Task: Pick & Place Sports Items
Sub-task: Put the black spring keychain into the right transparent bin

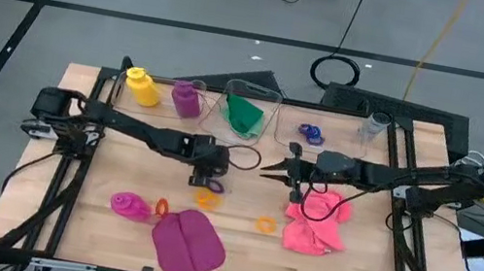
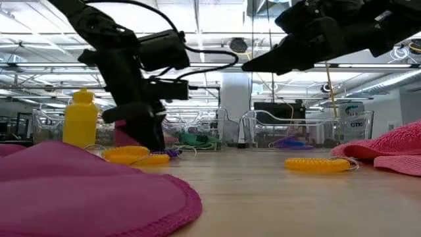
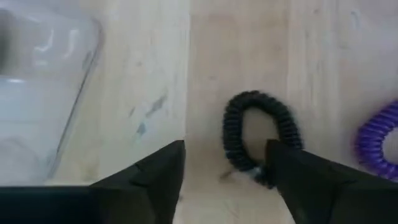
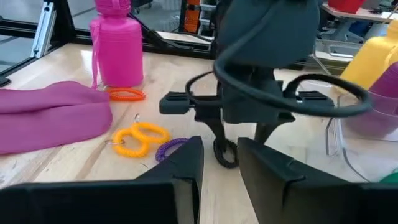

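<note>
A small black coil ring (image 3: 258,134) lies flat on the table's middle. My left gripper (image 3: 227,149) is open above it, pointing steeply down, with one finger on either side; the right wrist view shows this left gripper (image 4: 239,134) over the ring (image 4: 225,154). Beside the ring lie a purple ring (image 3: 376,143) and yellow rings (image 4: 138,138). My right gripper (image 1: 266,168) hovers just right of the left one, nearly level, its fingers only slightly apart and holding nothing. A magenta bottle (image 1: 126,205), a magenta cloth (image 1: 188,243) and a pink cloth (image 1: 316,223) lie nearer the front. My left gripper comes at the black ring from above, fingers pointing down. One fingertip (image 3: 292,165) overlaps the ring's rim (image 3: 273,177); I cannot tell whether it touches. The ring lies flat on the table.
At the back stand a yellow bottle (image 1: 140,85), a purple bottle (image 1: 186,99), a clear bin holding a green cloth (image 1: 245,116), blue rings (image 1: 310,132) and another clear bin (image 1: 374,126). Orange rings (image 1: 266,224) lie near the front. The two grippers are close together.
</note>
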### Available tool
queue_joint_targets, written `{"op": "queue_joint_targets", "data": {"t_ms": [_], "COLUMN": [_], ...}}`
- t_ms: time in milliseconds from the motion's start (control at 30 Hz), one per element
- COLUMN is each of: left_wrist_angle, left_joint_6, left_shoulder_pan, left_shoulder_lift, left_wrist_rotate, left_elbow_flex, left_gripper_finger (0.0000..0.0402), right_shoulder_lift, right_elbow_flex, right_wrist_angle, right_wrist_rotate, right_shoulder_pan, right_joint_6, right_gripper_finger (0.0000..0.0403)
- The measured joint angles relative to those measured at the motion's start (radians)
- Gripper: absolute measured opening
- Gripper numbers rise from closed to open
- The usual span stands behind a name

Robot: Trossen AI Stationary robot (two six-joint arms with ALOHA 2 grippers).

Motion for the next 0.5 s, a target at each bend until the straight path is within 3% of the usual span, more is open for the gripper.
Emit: {"op": "queue_joint_targets", "data": {"t_ms": [367, 500], "left_wrist_angle": [-0.042, -0.047], "left_joint_6": [0.069, 0.115], "left_shoulder_pan": [0.000, -0.003], "left_shoulder_lift": [-0.001, -0.003], "left_wrist_rotate": [0.056, 0.057], "left_elbow_flex": [0.001, 0.001], "left_gripper_finger": [0.0009, 0.0016], "right_shoulder_lift": [0.000, 0.000], "right_elbow_flex": [0.000, 0.000], "right_wrist_angle": [0.000, 0.003], "right_wrist_rotate": [0.000, 0.000], "right_shoulder_pan": [0.000, 0.000], "right_joint_6": [-0.003, -0.011], "right_gripper_finger": [0.0059, 0.0059]}}
